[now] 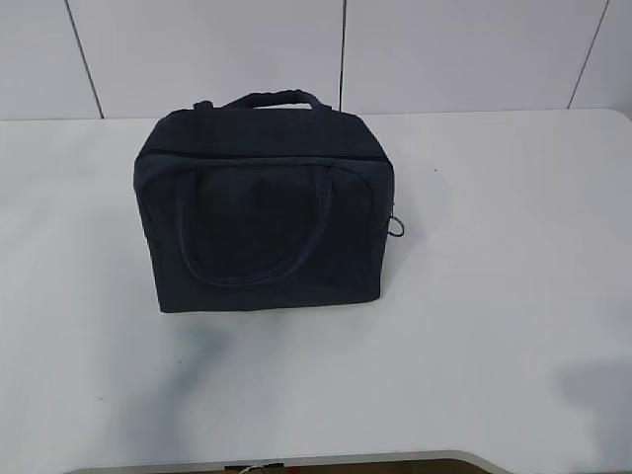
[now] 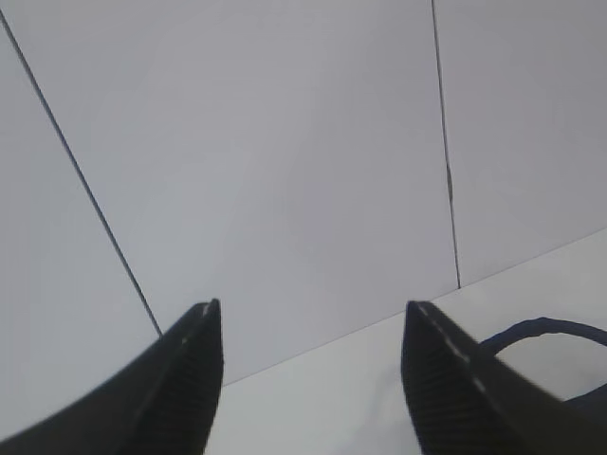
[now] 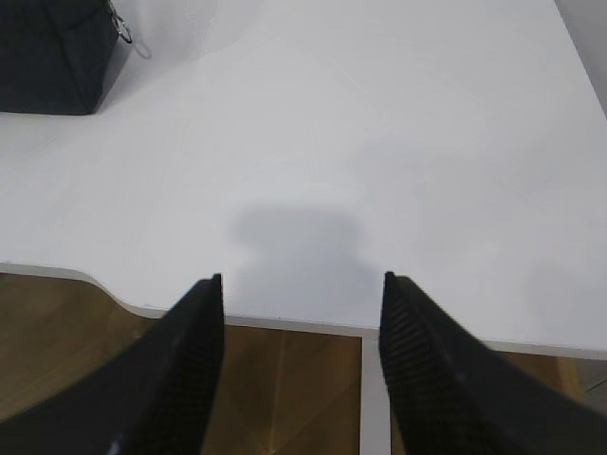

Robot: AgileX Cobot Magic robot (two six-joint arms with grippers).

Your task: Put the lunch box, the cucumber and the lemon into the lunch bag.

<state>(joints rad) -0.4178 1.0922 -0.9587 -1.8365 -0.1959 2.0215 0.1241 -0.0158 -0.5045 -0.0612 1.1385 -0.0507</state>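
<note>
Scene: a boxy dark navy fabric lunch bag (image 1: 265,202) stands upright on a white table (image 1: 494,326), roughly mid-table, a bit toward the far edge; pale panelled wall behind.
Bag: two looped handles, one lying flat down the near face, one arching up at the back. The top zipper looks closed end to end, w/ a silver ring pull (image 1: 399,226) hanging at the bag's right end.
My left gripper (image 2: 311,379): jaws stand fairly wide, nothing between them. It's raised and facing the wall; only a bit of the bag's handle shows at lower right of the left wrist view.
My right gripper (image 3: 302,355): also fairly wide and empty, hovering over the near table edge, well apart from the bag, which shows at upper left of the right wrist view.
Lunch box, cucumber, lemon: none visible in any view. Can't tell whether they're already inside the bag or just out of shot.
Progress, my read: either nothing's begun, w/ the bag closed and the items yet to appear, or all are packed and the bag is zipped. Pics don't settle it.
Left to do if unstarted: unzip via the ring pull, then load the three items.
</note>
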